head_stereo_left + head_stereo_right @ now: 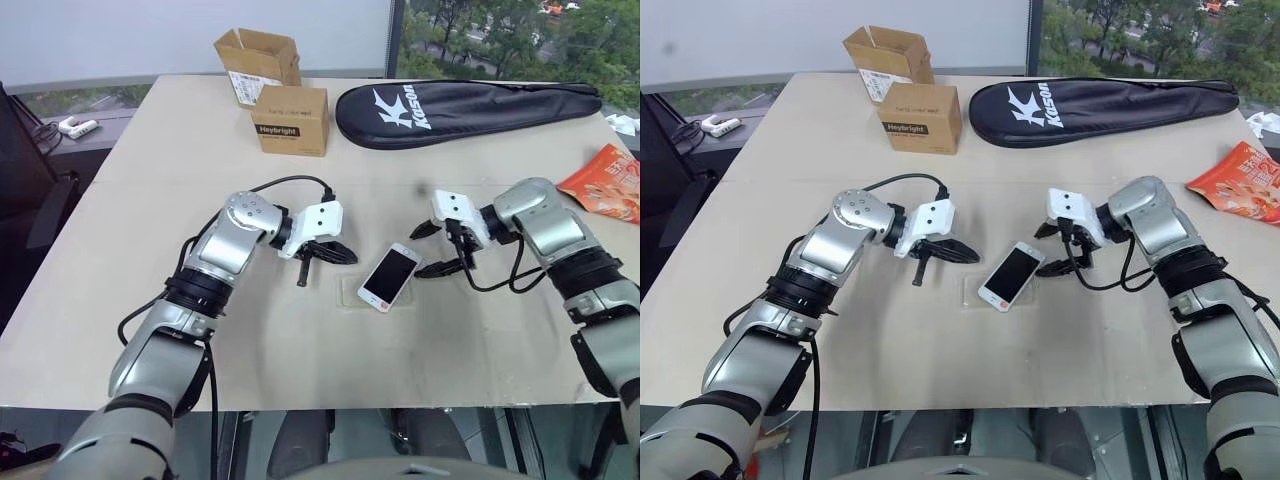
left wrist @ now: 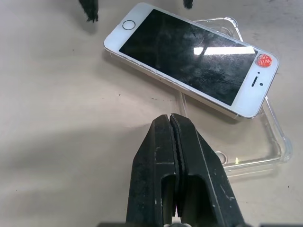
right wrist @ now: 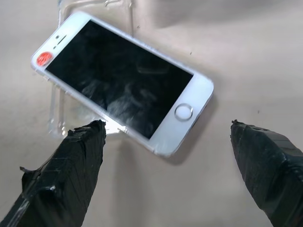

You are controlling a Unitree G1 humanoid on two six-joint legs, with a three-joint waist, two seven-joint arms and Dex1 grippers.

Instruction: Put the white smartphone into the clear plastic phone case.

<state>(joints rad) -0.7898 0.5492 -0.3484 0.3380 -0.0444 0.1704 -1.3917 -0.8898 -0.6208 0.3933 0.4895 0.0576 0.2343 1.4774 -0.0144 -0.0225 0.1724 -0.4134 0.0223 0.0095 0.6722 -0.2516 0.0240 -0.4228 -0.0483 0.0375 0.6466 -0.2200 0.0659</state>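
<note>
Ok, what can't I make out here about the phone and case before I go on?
- Case: the part under the phone is hidden in both wrist views, so whether any phone corner is seated cannot be told.
- Phone's back and underside: face up, hidden.
- Red sticker print: too small to read.
- Case in the head views: faint outline only.

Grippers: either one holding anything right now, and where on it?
Nothing held. Left gripper is shut on air; right gripper is open around the white smartphone's home-button end. It lies skewed across the clear plastic phone case.
</note>
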